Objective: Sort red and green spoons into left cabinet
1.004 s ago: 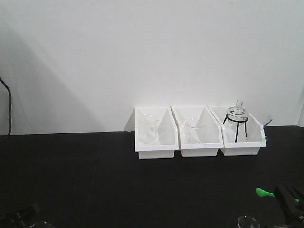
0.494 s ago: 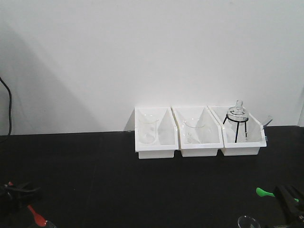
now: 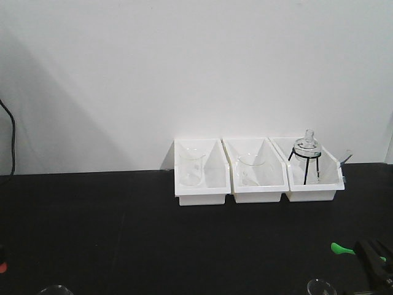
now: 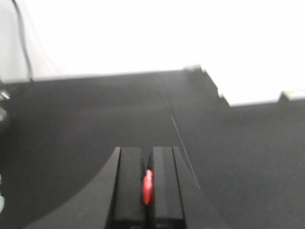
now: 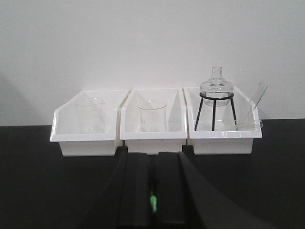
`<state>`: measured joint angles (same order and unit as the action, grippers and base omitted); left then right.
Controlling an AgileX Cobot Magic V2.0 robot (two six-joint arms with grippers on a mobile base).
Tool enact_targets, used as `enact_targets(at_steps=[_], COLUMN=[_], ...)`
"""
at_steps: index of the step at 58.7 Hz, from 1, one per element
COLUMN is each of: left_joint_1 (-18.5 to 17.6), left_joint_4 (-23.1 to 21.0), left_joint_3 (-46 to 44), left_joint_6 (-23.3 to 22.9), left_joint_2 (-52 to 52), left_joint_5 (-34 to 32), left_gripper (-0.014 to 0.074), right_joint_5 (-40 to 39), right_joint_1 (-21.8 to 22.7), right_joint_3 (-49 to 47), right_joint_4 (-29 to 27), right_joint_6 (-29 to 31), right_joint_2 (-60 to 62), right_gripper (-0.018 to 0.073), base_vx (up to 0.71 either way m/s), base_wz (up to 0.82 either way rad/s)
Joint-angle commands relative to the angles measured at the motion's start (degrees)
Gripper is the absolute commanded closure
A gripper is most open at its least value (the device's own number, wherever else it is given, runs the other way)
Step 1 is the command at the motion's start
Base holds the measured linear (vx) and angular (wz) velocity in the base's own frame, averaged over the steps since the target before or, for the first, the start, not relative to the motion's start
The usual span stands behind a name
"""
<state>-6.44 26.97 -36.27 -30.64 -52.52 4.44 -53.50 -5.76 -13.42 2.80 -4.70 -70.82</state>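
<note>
— So, what is sitting on the black table [image 3: 123, 215]?
— Three white bins [image 3: 258, 196] are standing in a row at its back.
— And the grippers?
— The left gripper [image 4: 147, 155] is pinching the red spoon [image 4: 148, 187]; the right gripper [image 5: 153, 157] is clamping the green spoon [image 5: 153, 201].

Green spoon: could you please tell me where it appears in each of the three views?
Front view: green spoon, lower right edge.
Left wrist: not in it.
Right wrist: a green sliver pinched in the right claw, bottom centre.
Shared landmark: black table; white bins in front and right-wrist views.
</note>
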Motion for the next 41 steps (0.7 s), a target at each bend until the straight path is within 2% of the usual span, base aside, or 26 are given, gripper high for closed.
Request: enact_targets(at_steps=[1, 8, 19, 41], left_joint_1=[-0.41, -0.41, -0.41, -0.33], left_joint_4=[0.26, 0.26, 0.26, 0.19], left_joint_3=[-1.84, -1.84, -1.84, -1.84], left_joint_6=[0.60, 2.59, 2.70, 2.64], left_joint_2=[4.21, 8.58, 11.22, 11.17], left_joint_5=[-2.29, -2.13, -0.60, 12.42], left_gripper=[0.0600, 0.0600, 0.0600, 0.0600], right_joint_5=[-4.52, -4.52, -4.52, -4.52], right_joint_1=[0.08, 0.08, 0.08, 0.08], right_joint_3=[-1.25, -1.25, -1.25, -1.25], right_joint_4=[0.11, 0.11, 0.11, 0.11], right_joint_6=[0.54, 0.54, 0.54, 0.54], right_joint_2=[1.22, 1.22, 1.22, 1.22], right_gripper=[0.0567, 0.0567, 0.0567, 0.0567], base_vx=[0.00, 0.00, 0.00, 0.00], base_wz=[0.00, 0.00, 0.00, 0.00])
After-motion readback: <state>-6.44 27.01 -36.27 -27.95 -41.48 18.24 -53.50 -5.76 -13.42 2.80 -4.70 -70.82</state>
